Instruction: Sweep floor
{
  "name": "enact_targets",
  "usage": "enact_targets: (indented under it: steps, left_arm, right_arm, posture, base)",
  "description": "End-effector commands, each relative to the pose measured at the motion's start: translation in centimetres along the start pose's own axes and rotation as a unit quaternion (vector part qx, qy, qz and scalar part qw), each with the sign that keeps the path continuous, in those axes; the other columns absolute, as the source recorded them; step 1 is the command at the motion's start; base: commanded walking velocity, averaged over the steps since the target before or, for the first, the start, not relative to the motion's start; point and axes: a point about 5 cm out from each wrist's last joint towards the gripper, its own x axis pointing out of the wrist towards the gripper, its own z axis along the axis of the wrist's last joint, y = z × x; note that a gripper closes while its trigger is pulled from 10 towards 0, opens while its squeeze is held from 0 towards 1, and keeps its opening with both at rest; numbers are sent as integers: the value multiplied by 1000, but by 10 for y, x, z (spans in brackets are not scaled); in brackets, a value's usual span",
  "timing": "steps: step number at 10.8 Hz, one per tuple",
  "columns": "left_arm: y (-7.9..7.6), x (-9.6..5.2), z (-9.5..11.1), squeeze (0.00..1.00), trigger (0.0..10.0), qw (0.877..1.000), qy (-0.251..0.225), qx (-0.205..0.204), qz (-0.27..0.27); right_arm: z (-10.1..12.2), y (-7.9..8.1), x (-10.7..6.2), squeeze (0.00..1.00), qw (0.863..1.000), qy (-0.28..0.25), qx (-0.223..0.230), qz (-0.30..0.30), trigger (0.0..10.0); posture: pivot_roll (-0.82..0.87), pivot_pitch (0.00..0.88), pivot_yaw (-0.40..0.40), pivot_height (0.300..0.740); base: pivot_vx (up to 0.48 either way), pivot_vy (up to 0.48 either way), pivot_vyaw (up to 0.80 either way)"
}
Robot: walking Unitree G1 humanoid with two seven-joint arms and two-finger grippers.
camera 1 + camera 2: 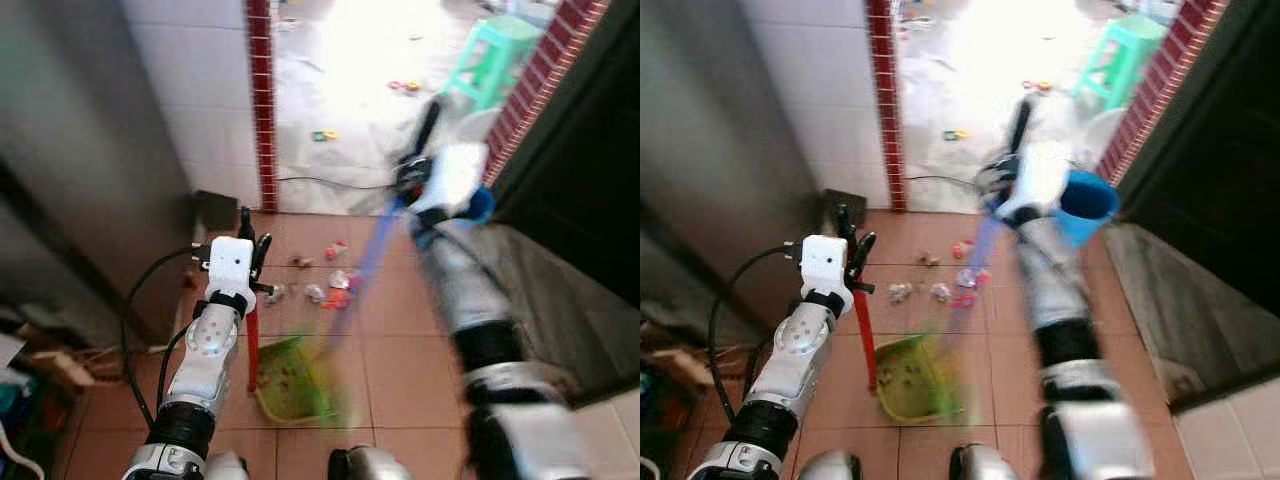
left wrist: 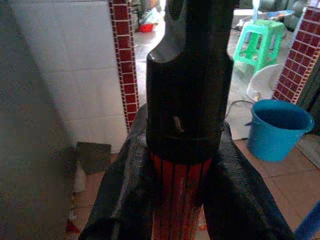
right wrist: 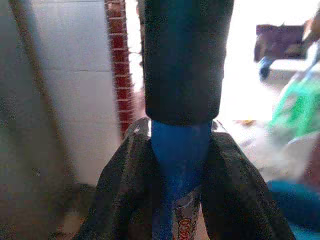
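Left eye view: a terracotta tiled floor (image 1: 400, 340) runs from the robot's feet to a doorway edged by a red brick pillar (image 1: 262, 100), with a green stool (image 1: 495, 55) beyond in bright light and a blue bucket (image 2: 280, 127) near the threshold. The right hand (image 1: 415, 175) is closed round the blue broom handle (image 3: 180, 145), whose shaft slants down (motion-blurred) toward the green dustpan (image 1: 292, 378). The left hand (image 1: 250, 240) is closed round the dustpan's red upright handle (image 2: 181, 200), holding the pan flat on the tiles between the arms. Scattered litter (image 1: 335, 285), small wrappers and scraps, lies just beyond the pan's mouth. Judged by look, both tools are light, stiff plastic; their smooth handles could twist in a loose grip, so a hold high on each shaft suits best.
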Motion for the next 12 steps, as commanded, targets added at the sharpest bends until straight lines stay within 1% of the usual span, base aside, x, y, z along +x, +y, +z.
enact_targets:
  steps: [1, 2, 3, 4, 5, 7, 9, 10, 11, 12]
  left_arm:
    - [-2, 5, 13, 0, 10000, 1000, -27, -3, -10]
    - [-1, 0, 17, 0, 10000, 999, -39, -2, -7]
    - [0, -6, 22, 0, 10000, 999, -50, -6, -8]
    - [1, -12, 29, 0, 10000, 997, -67, -21, -14]
    - [2, -15, 38, 0, 10000, 996, -85, -28, -14]
    - [4, -13, 50, 0, 10000, 994, -99, -40, -17]
    - [4, -12, 57, 0, 10000, 994, -102, -45, -21]
    - [2, -11, 61, 0, 10000, 993, -103, -49, -26]
    - [1, -11, 61, 0, 10000, 993, -103, -49, -27]
    - [1, -11, 61, 0, 10000, 993, -101, -49, -29]
  right_arm:
    - [14, -4, 4, 0, 999, -35, -23, -6, 10000]
    - [10, -11, -3, 0, 998, -36, -52, -22, 10000]
    - [4, -13, -10, 0, 998, -33, -49, -33, 10000]
    - [-2, -9, -16, 0, 998, -26, -52, -28, 10000]
    - [-7, -4, -19, 0, 998, -21, -46, -30, 10000]
    - [-10, 1, -19, 0, 998, -24, -46, -32, 10000]
    - [-10, 2, -18, 0, 998, -24, -54, -37, 10000]
    - [-10, -5, -19, 0, 996, -23, -66, -54, 10000]
    - [-11, -6, -20, 0, 996, -22, -66, -56, 10000]
    - [-12, -6, -21, 0, 996, -23, -67, -56, 10000]
  posture:
    - [-88, 42, -57, 740]
    - [-87, 45, -46, 740]
    - [-85, 47, -38, 740]
    - [-81, 50, -31, 740]
    - [-77, 53, -25, 740]
    - [-69, 49, -21, 740]
    - [-68, 47, -20, 740]
    - [-70, 44, -15, 740]
    - [-70, 44, -15, 740]
    - [-70, 44, -15, 740]
  base:
    - [0, 0, 0]
    - [0, 0, 0]
    - [0, 0, 0]
    - [0, 0, 0]
    - [0, 0, -644]
    - [0, 0, -800]
    - [0, 0, -800]
    - [0, 0, -800]
    - [0, 0, -513]
    - [0, 0, 0]
